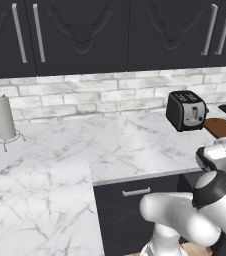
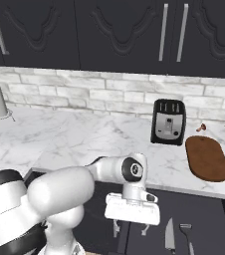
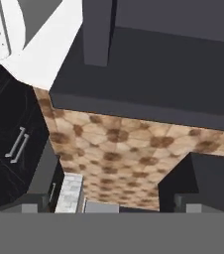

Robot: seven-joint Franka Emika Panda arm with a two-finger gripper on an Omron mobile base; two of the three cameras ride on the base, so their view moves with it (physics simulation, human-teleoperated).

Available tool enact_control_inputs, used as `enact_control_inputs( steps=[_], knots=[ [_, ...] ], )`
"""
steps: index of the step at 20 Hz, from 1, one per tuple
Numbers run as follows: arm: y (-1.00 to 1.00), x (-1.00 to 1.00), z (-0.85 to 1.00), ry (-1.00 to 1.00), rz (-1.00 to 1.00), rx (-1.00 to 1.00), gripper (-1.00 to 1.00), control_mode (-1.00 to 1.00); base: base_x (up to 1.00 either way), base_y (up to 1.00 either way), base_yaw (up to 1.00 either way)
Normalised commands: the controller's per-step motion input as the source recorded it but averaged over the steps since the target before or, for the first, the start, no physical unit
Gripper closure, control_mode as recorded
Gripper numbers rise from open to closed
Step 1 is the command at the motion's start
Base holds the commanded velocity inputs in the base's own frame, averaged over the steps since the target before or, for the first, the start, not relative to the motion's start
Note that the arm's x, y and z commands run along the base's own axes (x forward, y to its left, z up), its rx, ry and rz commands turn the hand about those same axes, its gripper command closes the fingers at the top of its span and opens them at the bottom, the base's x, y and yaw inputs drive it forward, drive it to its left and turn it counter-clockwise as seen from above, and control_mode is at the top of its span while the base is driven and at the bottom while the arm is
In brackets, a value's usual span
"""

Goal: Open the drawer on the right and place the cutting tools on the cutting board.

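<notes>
the drawer looks open, knife inside. fingers spread wide, holding nothing. lower squarely over the knife handle before closing.

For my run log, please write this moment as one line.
drawer: open | knife and thinner utensil: inside drawer | cutting board: bare, beside toaster | gripper: open, holding nothing, left of knife

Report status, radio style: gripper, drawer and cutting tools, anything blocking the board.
Gripper open, empty, low beside the drawer. Drawer open, knife and thin utensil inside. Cutting board bare, toaster beside it.
</notes>
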Motion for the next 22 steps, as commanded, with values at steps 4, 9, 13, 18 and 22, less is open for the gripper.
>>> enact_control_inputs(
  steps=[4, 9, 13, 18, 22],
  knots=[
    [-0.1, -0.16, -0.13, 0.0, 0.02, 0.28, -1.0, -1.0, 0.0, 0.0, 0.0],
    [-0.06, -0.23, -0.06, -0.12, 0.02, 0.23, -1.0, -1.0, 0.0, 0.0, 0.0],
    [-0.02, -0.14, -0.23, -0.23, 0.0, 0.16, -1.0, -1.0, 0.0, 0.0, 0.0],
    [0.0, 0.0, -0.22, -0.21, 0.0, 0.13, -1.0, -1.0, 0.0, 0.0, 0.0],
    [0.0, 0.04, -0.11, -0.17, 0.0, 0.04, -1.0, -1.0, 0.0, 0.0, 0.0]
  ],
)
